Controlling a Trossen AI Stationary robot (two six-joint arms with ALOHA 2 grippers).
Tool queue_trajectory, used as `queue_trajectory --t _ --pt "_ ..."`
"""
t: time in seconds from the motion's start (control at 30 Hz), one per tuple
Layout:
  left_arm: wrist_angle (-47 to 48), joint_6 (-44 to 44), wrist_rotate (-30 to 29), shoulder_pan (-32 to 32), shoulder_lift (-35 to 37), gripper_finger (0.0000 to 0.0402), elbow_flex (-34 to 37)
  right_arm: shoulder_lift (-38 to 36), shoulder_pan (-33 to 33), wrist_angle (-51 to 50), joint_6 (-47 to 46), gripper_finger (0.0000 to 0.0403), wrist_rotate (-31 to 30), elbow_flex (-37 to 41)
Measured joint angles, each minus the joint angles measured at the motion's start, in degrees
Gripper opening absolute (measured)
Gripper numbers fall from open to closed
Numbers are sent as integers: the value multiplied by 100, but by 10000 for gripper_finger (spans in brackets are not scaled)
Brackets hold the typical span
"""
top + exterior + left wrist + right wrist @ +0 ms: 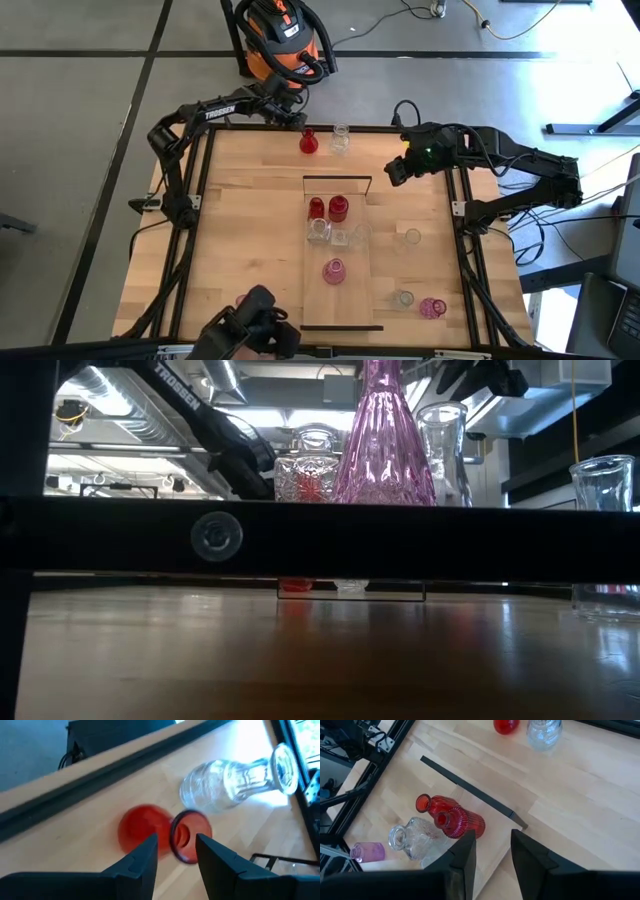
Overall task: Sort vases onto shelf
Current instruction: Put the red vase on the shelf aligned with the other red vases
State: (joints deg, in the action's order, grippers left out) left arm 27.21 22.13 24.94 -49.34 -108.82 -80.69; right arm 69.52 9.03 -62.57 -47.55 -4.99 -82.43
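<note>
At the table's far edge a round red vase [308,142] stands upright on its base, with a clear vase [340,138] beside it. My left gripper [177,855] is open just above the red vase [142,827], one finger on each side of its mouth [190,836]. The clear vase [230,780] is just beyond. My right gripper [492,855] hangs open and holds nothing, high over the table right of the shelf's far end. The shelf [360,290] lies mid-table and bears two red vases [327,208], some clear ones [318,232] and a pink one [334,271]. My left gripper comes slanting down from the table's far left, with its fingers [145,857] flanking the red vase's mouth [186,845]. Whether they touch it I cannot tell. The vase stands on the table.
Right of the shelf, two clear vases [411,237] [402,299] and a pink one [432,308] stand on the table. The shelf's black end frames [337,179] rise above the plank. An orange vacuum cleaner [280,35] stands on the floor beyond the far edge.
</note>
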Motion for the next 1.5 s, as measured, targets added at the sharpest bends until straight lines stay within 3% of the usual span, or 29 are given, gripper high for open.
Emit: queue_trajectory --t 0.37,0.5,0.67,0.9,1.13,1.3,1.5 --pt "3 173 410 10 -335 116 -4 0 -1 58 -88 107 2 0" --pt "8 172 404 11 -336 84 -4 0 -1 175 -88 107 2 0" --pt "81 -8 583 11 -336 18 -1 0 -1 259 -8 107 -5 0" --pt "426 -285 723 11 -224 9 8 20 1 414 667 110 -182 4" --pt "864 -523 1180 11 488 8 10 130 -1 1360 2360 174 -155 4" --pt "1053 -469 1971 91 1212 8 7 418 -1 2046 3425 243 -27 4" --pt "1328 -340 1842 433 2051 8 7 938 -1 2694 4480 304 159 4"
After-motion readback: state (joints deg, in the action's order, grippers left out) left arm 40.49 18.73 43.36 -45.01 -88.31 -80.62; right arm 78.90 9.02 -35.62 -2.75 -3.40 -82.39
